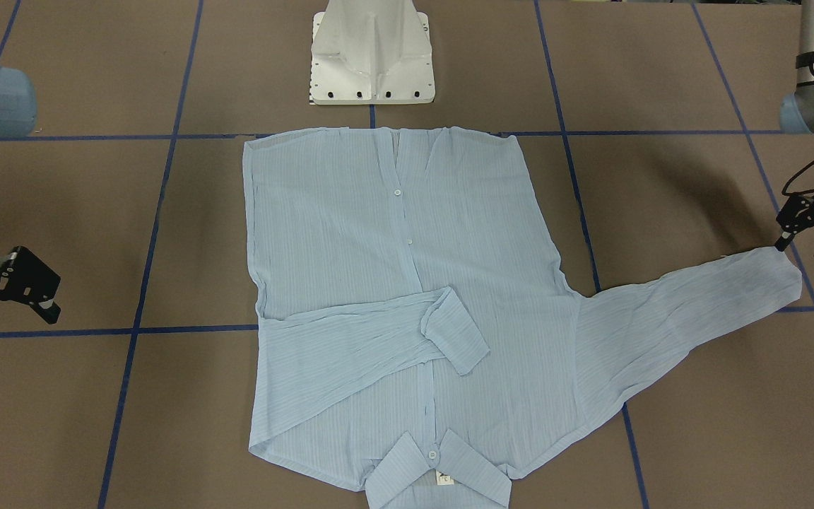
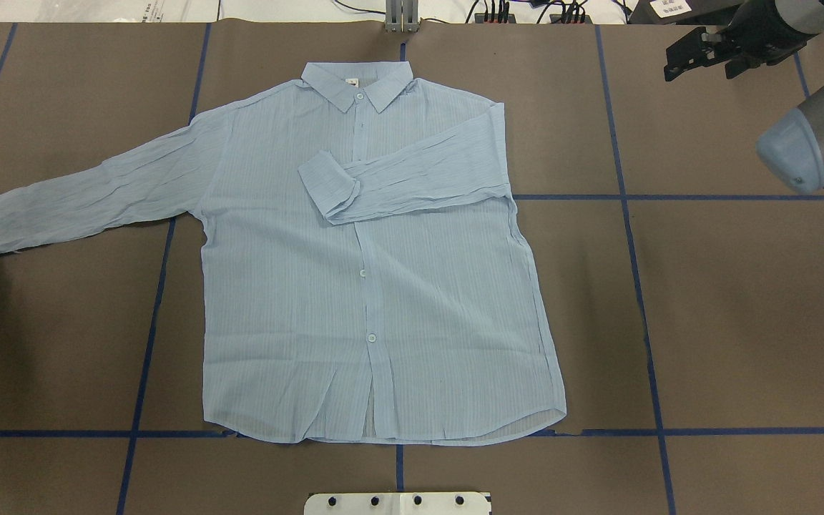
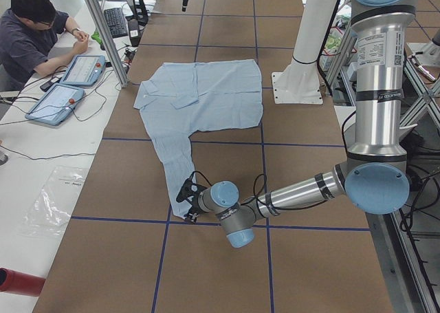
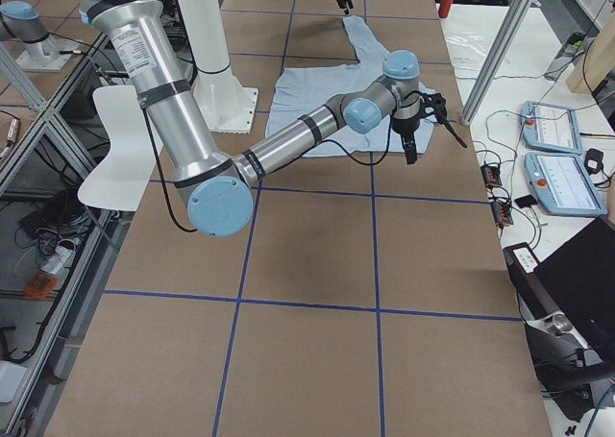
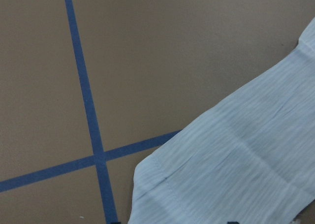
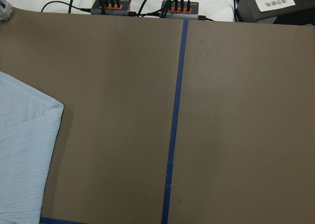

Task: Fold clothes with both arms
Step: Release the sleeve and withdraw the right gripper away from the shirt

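Observation:
The light blue shirt [image 2: 376, 286] lies flat and buttoned on the brown table, with its collar [image 2: 358, 82] on the side far from the robot. One sleeve [image 2: 412, 175] is folded across the chest. The other sleeve [image 2: 83, 204] stretches out toward the robot's left side. My left gripper [image 1: 803, 251] is open and hovers just over that sleeve's cuff [image 1: 781, 276]. The cuff also shows in the left wrist view [image 5: 221, 179]. My right gripper [image 2: 698, 70] is open and empty. It is held above the table well off the shirt's folded side, and it also shows in the front-facing view [image 1: 11, 318].
The white pedestal base [image 1: 372, 53] stands near the shirt's hem. Blue tape lines [image 2: 626, 197] cross the table. Power strips [image 6: 142, 7] lie along the far edge. An operator [image 3: 31, 34] sits beside two tablets [image 3: 69, 86] at a side desk.

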You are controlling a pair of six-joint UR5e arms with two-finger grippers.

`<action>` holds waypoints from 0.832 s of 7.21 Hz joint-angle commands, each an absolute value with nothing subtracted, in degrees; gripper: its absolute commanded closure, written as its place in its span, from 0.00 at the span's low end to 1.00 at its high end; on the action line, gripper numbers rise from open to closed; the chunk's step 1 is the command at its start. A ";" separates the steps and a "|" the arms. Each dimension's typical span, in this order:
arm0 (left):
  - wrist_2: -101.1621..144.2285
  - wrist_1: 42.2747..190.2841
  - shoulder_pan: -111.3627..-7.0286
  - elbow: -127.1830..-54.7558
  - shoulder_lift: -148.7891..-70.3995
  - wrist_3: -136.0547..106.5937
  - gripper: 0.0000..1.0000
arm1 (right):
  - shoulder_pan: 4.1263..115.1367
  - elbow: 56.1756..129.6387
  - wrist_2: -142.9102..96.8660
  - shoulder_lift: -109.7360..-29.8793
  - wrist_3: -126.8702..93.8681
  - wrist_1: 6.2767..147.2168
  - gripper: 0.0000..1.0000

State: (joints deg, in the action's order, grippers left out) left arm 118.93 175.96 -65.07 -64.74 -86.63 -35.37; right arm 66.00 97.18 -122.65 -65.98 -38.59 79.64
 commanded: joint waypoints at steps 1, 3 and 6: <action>118.65 176.04 -62.76 -64.69 -86.49 -35.68 0.21 | 66.01 97.38 -122.34 -66.44 -38.58 79.63 0.00; 118.65 176.04 -62.31 -63.90 -86.57 -35.42 0.21 | 66.01 97.47 -122.26 -66.62 -38.58 79.63 0.00; 118.57 176.04 -61.79 -63.46 -86.57 -35.25 0.23 | 66.00 97.47 -122.08 -66.71 -38.67 79.63 0.00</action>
State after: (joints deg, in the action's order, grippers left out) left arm 118.63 176.04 -61.93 -63.63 -86.57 -35.33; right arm 65.98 97.47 -122.12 -66.69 -38.62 79.63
